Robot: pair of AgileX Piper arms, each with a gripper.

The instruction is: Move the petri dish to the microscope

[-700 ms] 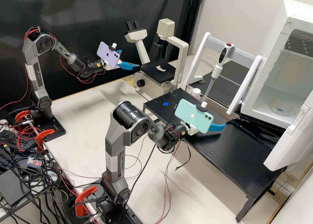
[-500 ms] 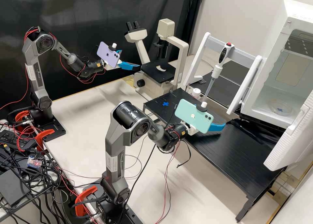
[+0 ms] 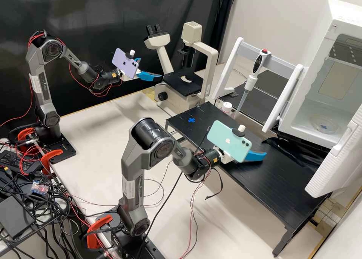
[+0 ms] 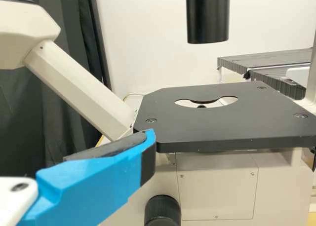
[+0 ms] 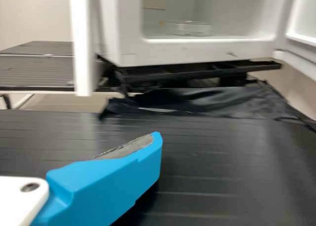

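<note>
Bright, diffuse light, soft shadows

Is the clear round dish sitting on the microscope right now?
No, the dish lies inside the open white box, away from the microscope.

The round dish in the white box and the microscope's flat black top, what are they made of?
The dish looks like shiny, clear plastic, maybe glass: a blue cross shows through. The black top seems dull, painted metal, with sunken screws.
</note>
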